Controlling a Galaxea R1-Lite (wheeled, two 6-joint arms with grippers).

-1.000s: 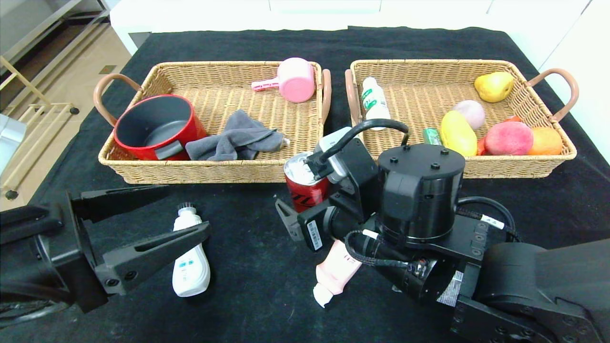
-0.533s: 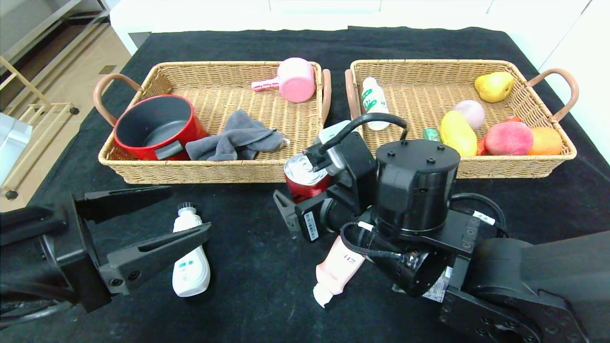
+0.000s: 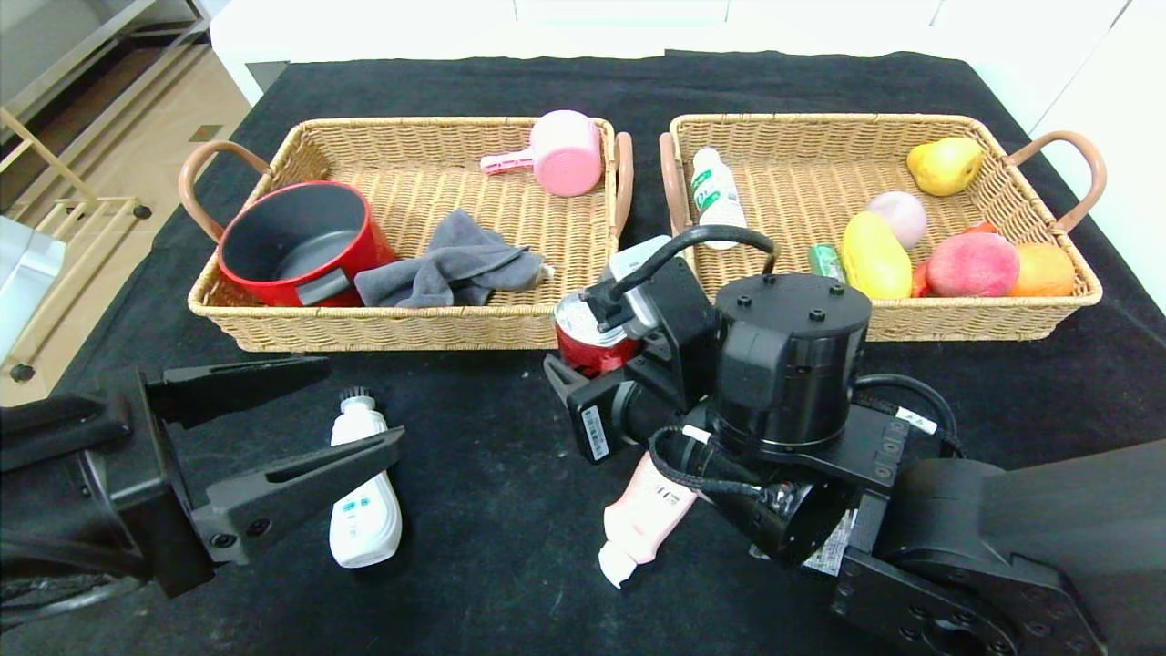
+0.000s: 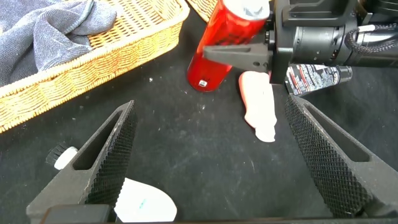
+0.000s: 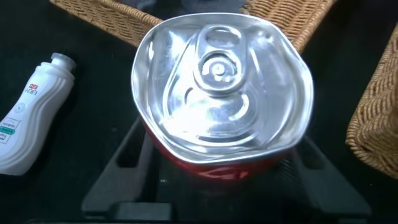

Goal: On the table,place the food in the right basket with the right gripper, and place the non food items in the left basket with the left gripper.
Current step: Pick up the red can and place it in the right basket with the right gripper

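A tall red can with a silver top stands tilted on the black table, in front of the gap between the baskets. My right gripper is shut on the can, and its rim looks squeezed out of round. A pale pink tube and a dark printed tube lie under the right arm. My left gripper hangs open over a white curvy bottle with a dark bristle tip. A small white bottle and a peach lie in the right basket.
The left basket holds a red pot, a grey cloth and a pink cup. Several other fruits fill the right end of the right basket. The table's edge runs along the left.
The right gripper's fingers have closed in on the red can, which has shifted slightly to the right and tilted. The left arm has stayed put.
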